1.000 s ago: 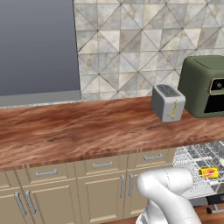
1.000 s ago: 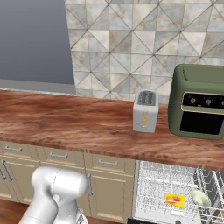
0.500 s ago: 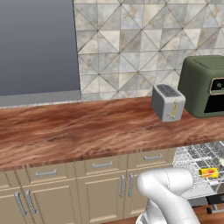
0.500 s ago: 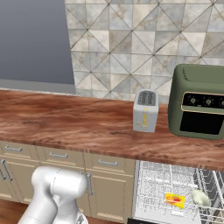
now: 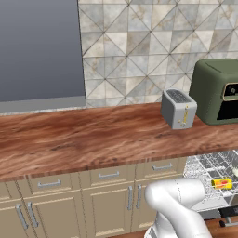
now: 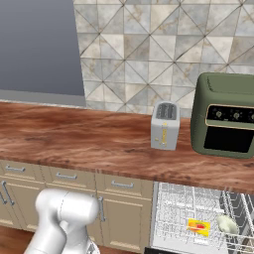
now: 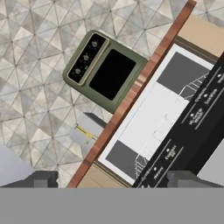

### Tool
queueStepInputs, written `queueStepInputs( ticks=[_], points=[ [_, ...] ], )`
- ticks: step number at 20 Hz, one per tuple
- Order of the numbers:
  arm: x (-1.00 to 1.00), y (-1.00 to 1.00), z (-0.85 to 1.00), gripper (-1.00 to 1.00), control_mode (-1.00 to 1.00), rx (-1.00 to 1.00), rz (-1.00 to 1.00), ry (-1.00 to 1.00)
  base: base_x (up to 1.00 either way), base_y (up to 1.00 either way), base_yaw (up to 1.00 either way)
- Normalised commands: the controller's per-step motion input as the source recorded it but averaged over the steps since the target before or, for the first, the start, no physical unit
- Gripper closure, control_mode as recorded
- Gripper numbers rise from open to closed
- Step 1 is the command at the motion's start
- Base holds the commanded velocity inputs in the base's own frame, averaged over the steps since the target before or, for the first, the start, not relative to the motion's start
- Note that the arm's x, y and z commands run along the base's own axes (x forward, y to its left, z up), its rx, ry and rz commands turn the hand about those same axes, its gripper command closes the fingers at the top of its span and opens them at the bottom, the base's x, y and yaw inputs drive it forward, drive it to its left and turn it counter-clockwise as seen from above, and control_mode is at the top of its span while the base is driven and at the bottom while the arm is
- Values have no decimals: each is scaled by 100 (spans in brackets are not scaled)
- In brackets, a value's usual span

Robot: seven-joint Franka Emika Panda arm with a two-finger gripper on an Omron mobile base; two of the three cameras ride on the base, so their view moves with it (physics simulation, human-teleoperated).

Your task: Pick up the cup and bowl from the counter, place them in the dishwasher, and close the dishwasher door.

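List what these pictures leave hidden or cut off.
- Dishwasher door: hand view, cut by the edge; its handle can't be made out.
- Bowl: right base view, small, half hidden among rack wires.
- Cup: left base view, too small to tell how it lies.
- Oven: left base view, right side cut off.

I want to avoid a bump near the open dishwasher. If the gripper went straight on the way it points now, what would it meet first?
Probably the dishwasher: in the hand view the open gripper aims at its cavity and dark top edge, below the counter. Depth is unclear, so this is a guess.
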Motion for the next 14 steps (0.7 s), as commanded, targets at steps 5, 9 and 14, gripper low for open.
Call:
queueStepInputs(
  ticks=[5,9,14],
  points=[
    [0,0,-46,-100,-100,0,5,-2,0,0,0],
    [0,-7,-29,-100,-100,0,1,-2,0,0,0],
    [11,-23,-19,-100,-100,0,0,-4,0,0,0]
  ],
)
